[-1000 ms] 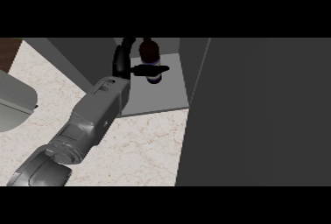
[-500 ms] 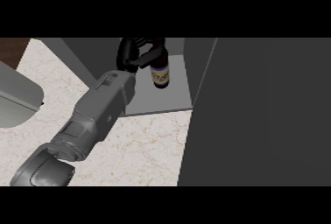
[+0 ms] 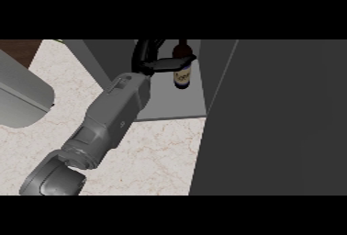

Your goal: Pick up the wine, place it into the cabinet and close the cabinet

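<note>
Wine [image 3: 181,77]: upright inside cabinet [image 3: 169,108], far centre. Our left hand [image 3: 150,60] has let go of it, its fingers open beside it. Door [image 3: 271,114] open, right.

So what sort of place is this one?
Most likely a kitchen: a pale marbled counter, a grey cabinet with its door open, and a wine bottle standing inside the cabinet beside the left hand.
</note>
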Controlling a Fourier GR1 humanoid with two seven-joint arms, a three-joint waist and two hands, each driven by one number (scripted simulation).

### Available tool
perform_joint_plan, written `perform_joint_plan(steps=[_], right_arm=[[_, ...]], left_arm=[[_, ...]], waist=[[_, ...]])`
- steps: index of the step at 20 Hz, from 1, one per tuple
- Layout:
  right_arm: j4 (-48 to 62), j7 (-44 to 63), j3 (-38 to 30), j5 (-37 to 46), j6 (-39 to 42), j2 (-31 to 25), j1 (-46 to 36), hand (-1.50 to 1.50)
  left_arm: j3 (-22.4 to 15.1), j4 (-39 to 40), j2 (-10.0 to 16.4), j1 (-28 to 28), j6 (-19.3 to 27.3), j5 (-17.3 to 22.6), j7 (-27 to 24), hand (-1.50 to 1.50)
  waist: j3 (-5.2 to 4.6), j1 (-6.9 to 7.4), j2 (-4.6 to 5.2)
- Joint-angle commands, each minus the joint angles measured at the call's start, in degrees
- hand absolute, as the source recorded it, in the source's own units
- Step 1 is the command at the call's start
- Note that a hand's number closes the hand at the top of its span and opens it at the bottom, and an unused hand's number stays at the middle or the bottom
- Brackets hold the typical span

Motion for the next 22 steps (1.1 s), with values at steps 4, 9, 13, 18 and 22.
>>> perform_joint_plan(steps=[4,9,13,18,22], right_arm=[[-14.0,6.8,-2.2,-2.5,-0.7,-2.7,4.9,-1.50],[-11.2,6.4,-4.2,-3.3,-1.2,-1.9,2.8,-1.50],[-12.7,5.8,-3.0,-2.7,-0.8,-2.5,4.7,-1.50],[-11.9,4.4,-3.5,-2.5,-0.7,-2.7,6.6,-1.50],[-12.0,4.2,-1.7,-1.4,-1.6,-2.5,7.7,-1.50]], left_arm=[[-0.4,-2.2,-1.2,2.0,-1.7,0.1,-0.3,-1.50],[-3.7,-7.9,-1.2,4.6,-3.2,3.6,3.5,-1.50],[-6.4,-12.2,-1.2,9.7,-4.7,5.7,3.6,-1.50],[-10.1,-20.3,-1.2,16.1,-6.9,7.8,3.7,-1.50],[-15.6,-28.9,-1.2,22.6,-4.5,10.2,7.2,-1.50]], waist=[[0.02,1.39,-0.58],[0.05,2.28,-1.19],[0.04,2.55,-1.62],[0.07,2.90,-1.42],[0.07,3.47,-1.93]])
